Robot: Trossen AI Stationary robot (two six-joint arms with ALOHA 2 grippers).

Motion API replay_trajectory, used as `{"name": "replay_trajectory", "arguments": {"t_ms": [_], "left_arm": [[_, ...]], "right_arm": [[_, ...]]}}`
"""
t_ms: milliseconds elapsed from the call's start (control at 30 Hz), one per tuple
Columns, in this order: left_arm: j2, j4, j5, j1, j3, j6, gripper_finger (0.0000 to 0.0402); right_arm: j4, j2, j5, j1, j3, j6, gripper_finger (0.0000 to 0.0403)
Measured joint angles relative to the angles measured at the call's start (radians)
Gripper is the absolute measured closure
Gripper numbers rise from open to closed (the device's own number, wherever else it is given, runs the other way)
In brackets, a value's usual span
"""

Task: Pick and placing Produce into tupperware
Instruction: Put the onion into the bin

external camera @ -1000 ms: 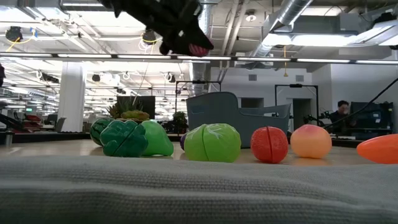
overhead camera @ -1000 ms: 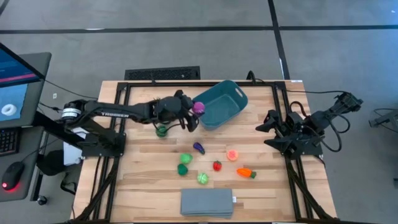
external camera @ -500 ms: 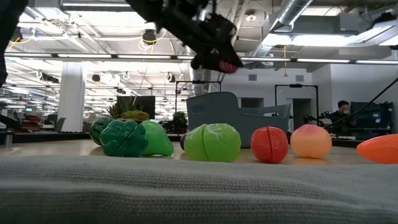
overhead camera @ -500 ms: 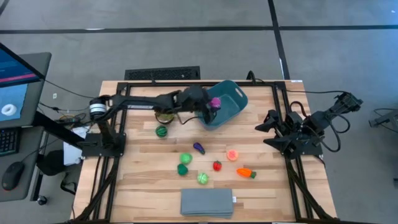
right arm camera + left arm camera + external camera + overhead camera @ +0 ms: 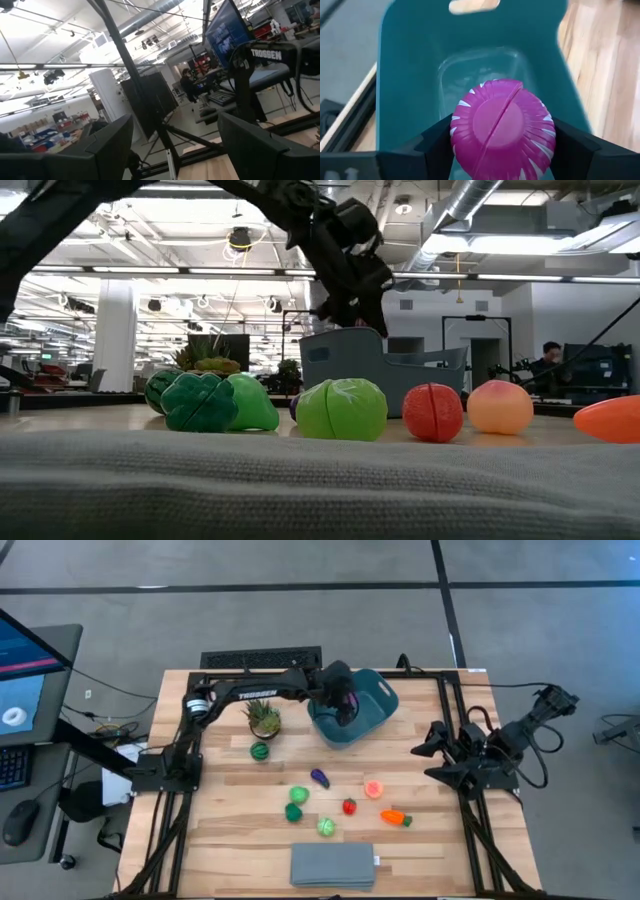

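Over the upper middle of the table in the high view, the left gripper (image 5: pixel 345 703) hangs above the teal tupperware (image 5: pixel 372 718), its fingers clamped on a magenta toy fruit (image 5: pixel 348 702). The rest of the produce lies lower on the wood: a dark green ball (image 5: pixel 260 751), a purple eggplant (image 5: pixel 319 778), two green pieces (image 5: pixel 299 796) (image 5: pixel 293 812), a light green cabbage (image 5: pixel 326 827), a red tomato (image 5: pixel 349 806), a pink peach (image 5: pixel 374 789) and an orange carrot (image 5: pixel 396 818). A spiky potted plant (image 5: pixel 264 719) stands left of the bin, and a grey-blue slab (image 5: pixel 333 865) sits at the bottom edge. The right gripper (image 5: pixel 432 752) waits at the right side, fingers apart.

In the low view the left gripper (image 5: pixel 352 308) reaches down just above the bin's rim (image 5: pixel 340 340), in the upper centre; the fruit is barely visible here. The toys line up in front, from green pieces at left to the carrot (image 5: pixel 607 420) at right.

In the left wrist view the magenta fruit (image 5: pixel 501 127) fills the lower centre, pinched between both dark fingers (image 5: pixel 438 142), with the inside of the bin (image 5: pixel 415 85) behind it.

In the right wrist view the two fingers (image 5: pixel 105 145) stand well apart with nothing between them; the room lies beyond.
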Motion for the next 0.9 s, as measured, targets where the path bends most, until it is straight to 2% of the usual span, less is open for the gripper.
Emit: {"name": "replay_trajectory", "arguments": {"t_ms": [167, 667, 900], "left_arm": [[0.04, -0.111, 0.002, 0.005, 0.04, -0.001, 0.0159], [0.035, -0.133, 0.025, -0.014, 0.036, -0.004, 0.0158], [0.035, -0.134, 0.016, -0.03, 0.036, 0.019, 0.0125]], "right_arm": [[-0.008, 0.0, 0.021, 0.019, 0.0, -0.004, 0.009], [-0.006, 0.0, 0.041, 0.019, 0.0, -0.026, 0.009], [-0.004, 0.0, 0.048, 0.021, 0.0, -0.025, 0.009]]}}
